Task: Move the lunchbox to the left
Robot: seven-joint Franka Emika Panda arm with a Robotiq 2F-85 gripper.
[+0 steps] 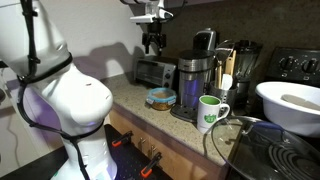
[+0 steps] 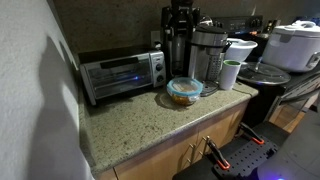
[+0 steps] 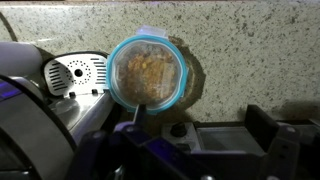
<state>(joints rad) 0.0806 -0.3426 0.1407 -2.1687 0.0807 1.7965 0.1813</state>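
Note:
The lunchbox (image 1: pixel 160 98) is a low round container with a teal lid and tan contents. It sits on the speckled counter between the toaster oven and the coffee maker, and it shows in both exterior views (image 2: pixel 184 91). In the wrist view the lunchbox (image 3: pixel 147 72) lies straight below, seen from the top. My gripper (image 1: pixel 152 40) hangs well above it, in front of the dark wall; it also shows in an exterior view (image 2: pixel 178 28). In the wrist view the gripper (image 3: pixel 195 140) has its fingers spread apart and nothing between them.
A silver toaster oven (image 2: pixel 120 72) stands against the wall on one side of the lunchbox. A coffee maker (image 2: pixel 208 50) and a white-and-green mug (image 1: pixel 211 112) stand on the other side. A large white bowl (image 1: pixel 290 105) sits over the stove. The counter edge (image 2: pixel 170 135) runs in front.

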